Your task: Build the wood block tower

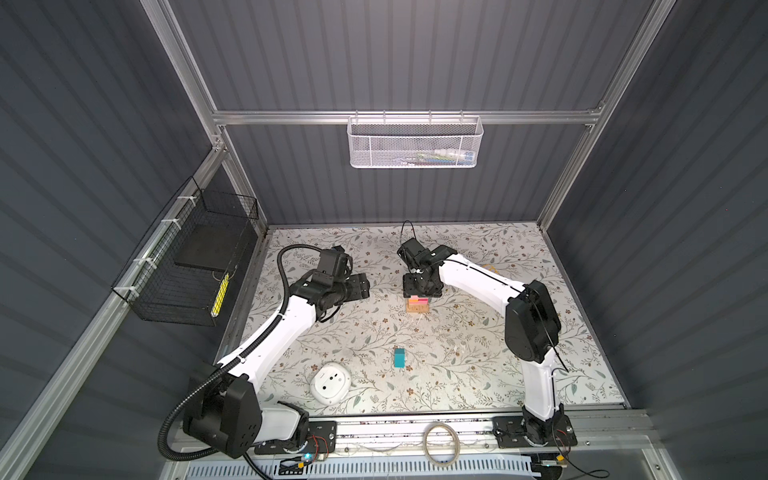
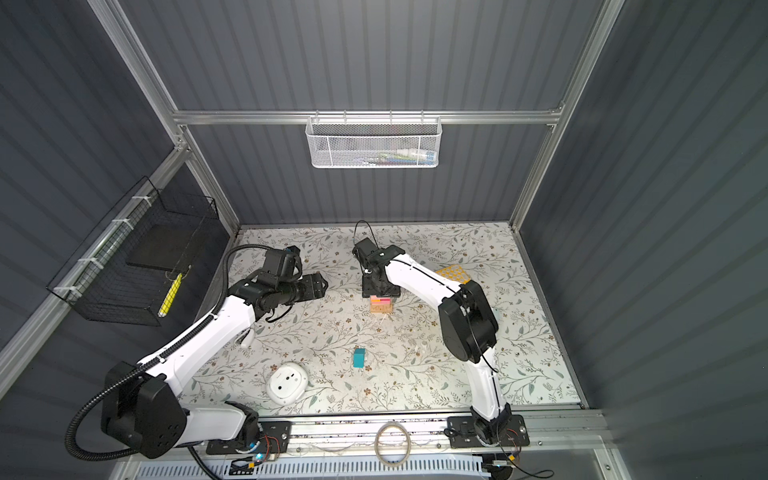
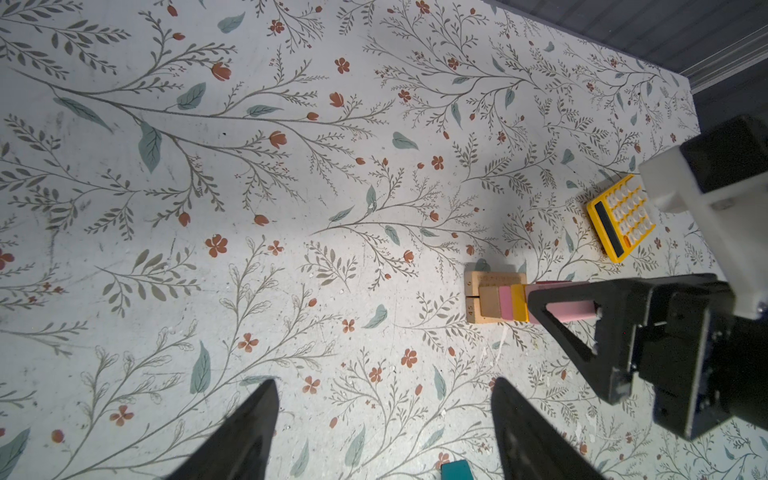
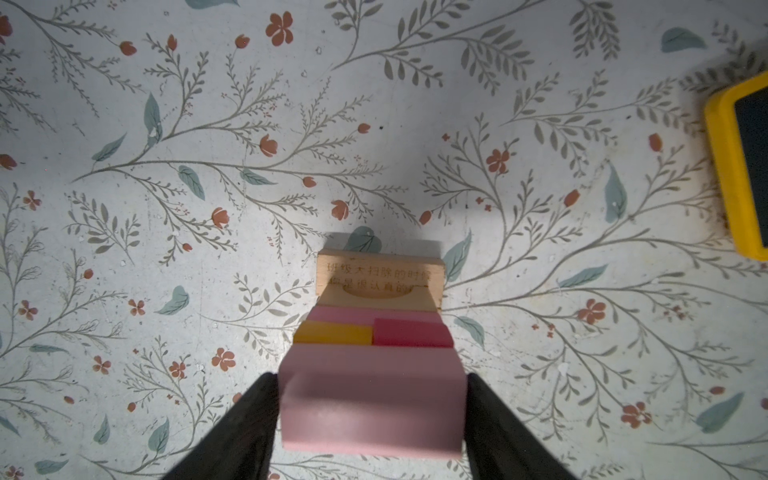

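Looking down, top views, tower: the tower of tan wooden bars under pink, orange and red layers point(image 1: 417, 306) is standing mid-table on the floral-patterned tabletop point(image 1: 478, 365).
Top views, right arm: the black right gripper point(image 1: 419, 289) is hanging straight over the tower and hiding its top; its jaws are not showing from here.
Top views, left arm: the black left gripper point(image 1: 365, 286) is hovering to the left of the tower, well apart from it.
Top views, loose block: the teal peaked wooden block point(image 2: 359, 357) is lying alone toward the front edge, near the white round device point(image 2: 287, 383).
Left wrist, jaws: the left gripper's fingers are standing spread wide over bare tabletop, gripping nothing; the yellow calculator point(image 3: 621, 216) is lying beyond the tower.
Right wrist, top layer: the pale pink wooden slab point(image 4: 372, 399) is sitting on the orange cube point(image 4: 332, 333) and the magenta-red cube point(image 4: 411, 332), which are resting side by side over the tan wooden bar point(image 4: 378, 270).
Right wrist, jaws: the fingers are flanking the slab's two ends, close against them; I cannot tell whether they are pinching it or standing just clear.
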Action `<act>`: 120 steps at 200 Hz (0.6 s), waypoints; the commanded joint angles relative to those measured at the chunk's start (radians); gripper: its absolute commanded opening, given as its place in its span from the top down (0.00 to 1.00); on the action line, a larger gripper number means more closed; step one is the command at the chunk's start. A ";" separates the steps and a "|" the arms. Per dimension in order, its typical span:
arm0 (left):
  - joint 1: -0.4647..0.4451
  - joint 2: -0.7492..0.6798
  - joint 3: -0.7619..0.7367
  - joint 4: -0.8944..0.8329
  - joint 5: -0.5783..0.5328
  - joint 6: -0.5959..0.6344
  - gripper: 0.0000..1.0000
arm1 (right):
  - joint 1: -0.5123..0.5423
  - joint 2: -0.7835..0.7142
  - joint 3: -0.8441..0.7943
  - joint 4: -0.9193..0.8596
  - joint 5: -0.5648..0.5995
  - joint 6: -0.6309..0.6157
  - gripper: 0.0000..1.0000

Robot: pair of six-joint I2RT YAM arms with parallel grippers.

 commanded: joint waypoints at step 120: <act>0.011 -0.019 -0.018 0.000 0.018 0.022 0.19 | -0.004 0.017 -0.009 -0.005 0.003 0.023 0.28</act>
